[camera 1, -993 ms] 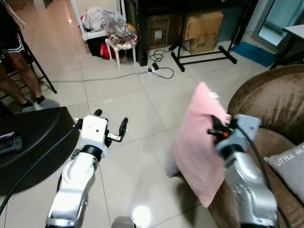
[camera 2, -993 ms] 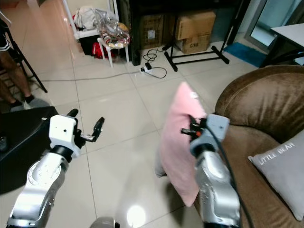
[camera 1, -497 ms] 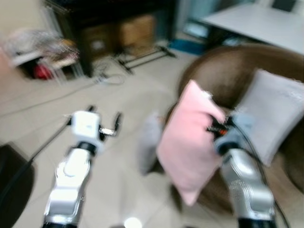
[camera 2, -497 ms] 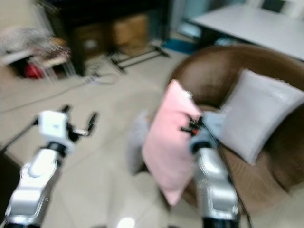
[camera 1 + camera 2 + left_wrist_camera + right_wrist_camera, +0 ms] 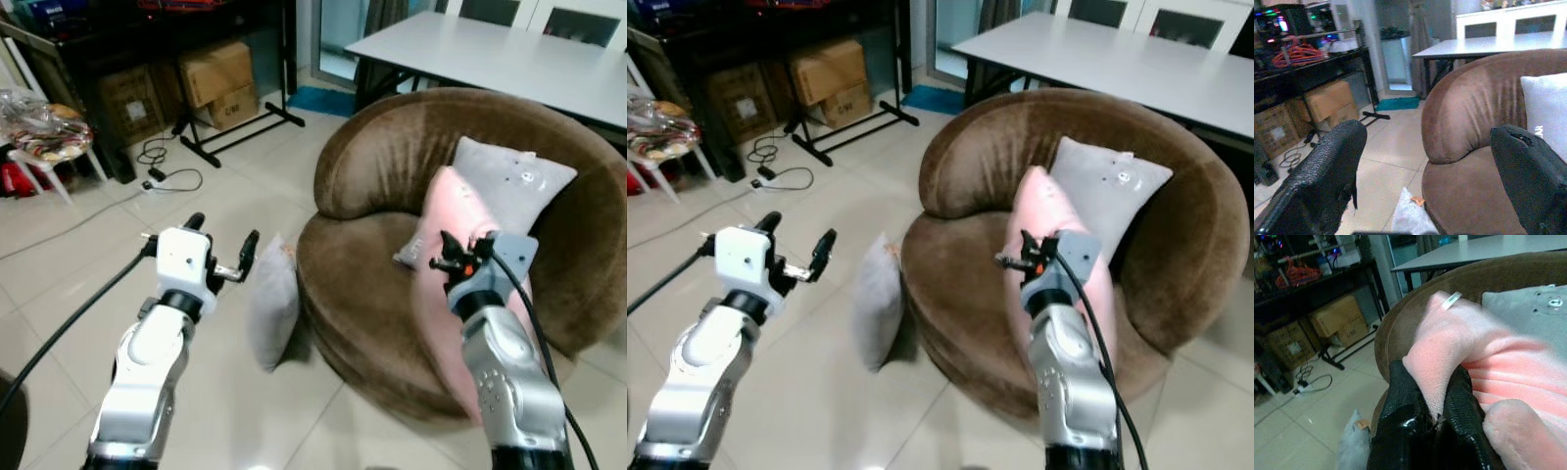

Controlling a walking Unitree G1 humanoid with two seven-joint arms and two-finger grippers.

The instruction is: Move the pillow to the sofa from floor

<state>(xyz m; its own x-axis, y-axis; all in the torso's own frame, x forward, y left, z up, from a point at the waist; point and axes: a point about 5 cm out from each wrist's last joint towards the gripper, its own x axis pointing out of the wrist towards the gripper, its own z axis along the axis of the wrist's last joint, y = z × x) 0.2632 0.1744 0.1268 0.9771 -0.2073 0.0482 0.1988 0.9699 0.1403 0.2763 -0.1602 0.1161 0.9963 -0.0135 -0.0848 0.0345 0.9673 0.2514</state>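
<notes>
The right gripper (image 5: 1432, 418) is clenched on a pinched fold at the edge of the pink pillow (image 5: 446, 211), which hangs over the sofa seat at about four o'clock in the head view. The fabric bunches and creases between the two black fingers, so the pillow looks soft, light and limp; it will probably sag and swing from a corner hold, though a pinch of edge cloth looks enough to carry it. At nine o'clock the left gripper (image 5: 221, 250) is held out over the floor, fingers spread apart and empty. Just beyond it a grey cushion (image 5: 271, 311) leans upright against the sofa's base on glossy pale tiles. The sofa (image 5: 382, 162) is round, brown and velvety, with a deep curved back. Another grey cushion (image 5: 509, 181) rests against that back, touching the pink pillow.
</notes>
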